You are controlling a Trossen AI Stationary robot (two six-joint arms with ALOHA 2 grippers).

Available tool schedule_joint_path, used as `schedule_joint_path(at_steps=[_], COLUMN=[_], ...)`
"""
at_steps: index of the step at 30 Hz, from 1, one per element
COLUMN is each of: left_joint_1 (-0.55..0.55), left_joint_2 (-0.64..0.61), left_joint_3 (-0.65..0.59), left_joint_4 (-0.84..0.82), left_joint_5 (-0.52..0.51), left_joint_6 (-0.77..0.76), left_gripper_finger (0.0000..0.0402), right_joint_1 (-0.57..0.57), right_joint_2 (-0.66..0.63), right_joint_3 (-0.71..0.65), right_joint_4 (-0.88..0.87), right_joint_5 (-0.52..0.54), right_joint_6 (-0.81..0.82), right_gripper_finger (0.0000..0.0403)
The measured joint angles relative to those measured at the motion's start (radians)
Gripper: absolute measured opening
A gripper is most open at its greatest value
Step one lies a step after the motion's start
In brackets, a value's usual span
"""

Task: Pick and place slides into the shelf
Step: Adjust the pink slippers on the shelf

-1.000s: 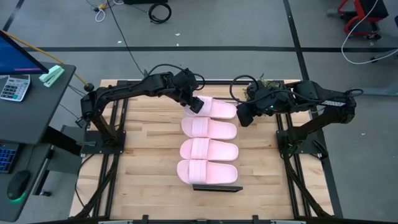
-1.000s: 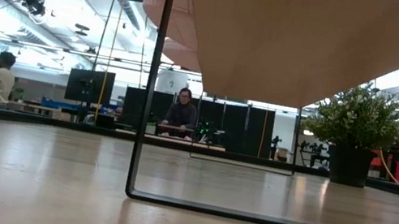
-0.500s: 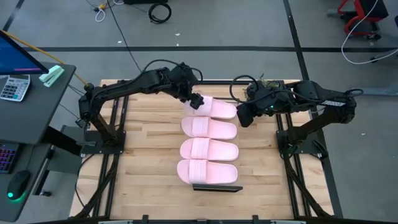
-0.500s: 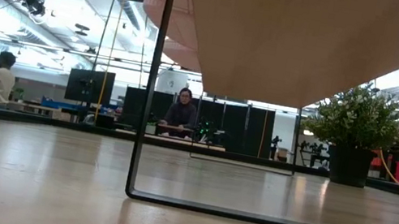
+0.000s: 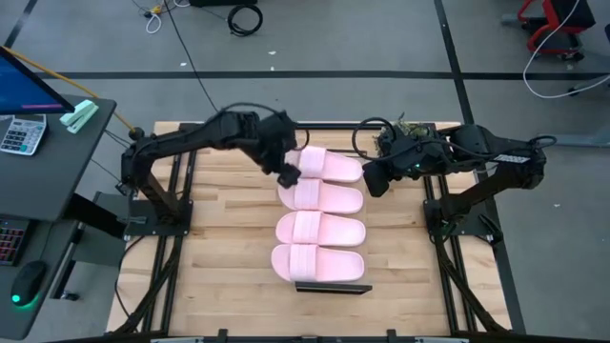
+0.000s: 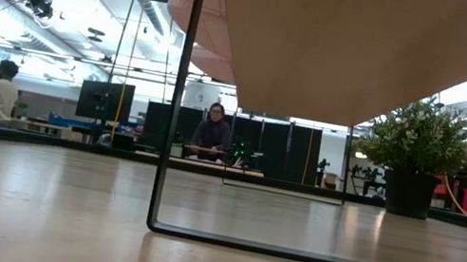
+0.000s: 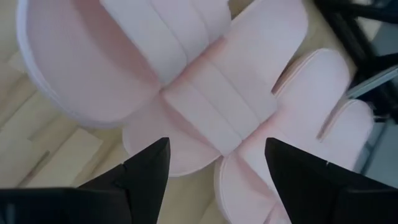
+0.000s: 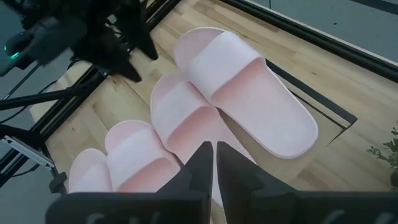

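left gripper (image 5: 287, 175) open, empty | right gripper (image 5: 374, 182) shut | four slides (image 5: 319, 232) on shelf (image 5: 332, 287)

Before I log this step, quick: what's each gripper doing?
Left gripper: open, empty, over the slides.
Right gripper: shut, holding nothing, beside the row's far end.

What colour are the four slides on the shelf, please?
Pale pink, all four slides; the high view shows it best.

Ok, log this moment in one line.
left gripper: open, above slides | right gripper: shut, beside row | slides: four in row on shelf
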Motion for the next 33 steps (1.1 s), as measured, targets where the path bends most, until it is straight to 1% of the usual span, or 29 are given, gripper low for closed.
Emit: schedule_joint_path(at_steps=[3, 8, 12, 14, 17, 20, 22, 29, 33], left_joint_1=[-0.032, -0.074, -0.108, -0.129, -0.148, -0.145, -0.138, -0.134, -0.133], left_joint_2=[0.0, 0.002, -0.009, -0.029, -0.062, -0.092, -0.111, -0.119, -0.119], left_joint_3=[0.0, -0.003, -0.089, -0.155, -0.249, -0.316, -0.349, -0.421, -0.46], left_joint_4=[-0.001, -0.001, 0.036, 0.082, 0.214, 0.365, 0.424, 0.439, 0.508], left_joint_5=[-0.024, -0.057, -0.07, -0.073, -0.085, -0.088, -0.093, -0.092, -0.093], left_joint_6=[-0.015, -0.064, -0.138, -0.191, -0.283, -0.355, -0.389, -0.426, -0.456], left_gripper_finger=[0.0268, 0.0268, 0.0268, 0.0267, 0.0264, 0.0259, 0.0257, 0.0258, 0.0254], right_joint_1=[0.013, 0.031, 0.042, 0.045, 0.045, 0.045, 0.045, 0.045, 0.045], right_joint_2=[0.0, 0.0, 0.0, 0.0, 0.0, 0.0, 0.0, 0.0, 0.0], right_joint_3=[0.0, 0.0, 0.0, 0.0, 0.0, 0.0, 0.0, 0.0, 0.0], right_joint_4=[0.0, 0.0, 0.0, -0.001, -0.001, -0.001, -0.001, -0.001, -0.001], right_joint_5=[0.031, 0.047, 0.069, 0.076, 0.077, 0.078, 0.078, 0.078, 0.078], right_joint_6=[0.0, 0.0, 0.0, 0.0, 0.0, -0.002, -0.005, -0.007, -0.007], right_gripper_finger=[0.0029, 0.0029, 0.0029, 0.0029, 0.0029, 0.0029, 0.0029, 0.0029, 0.0029])
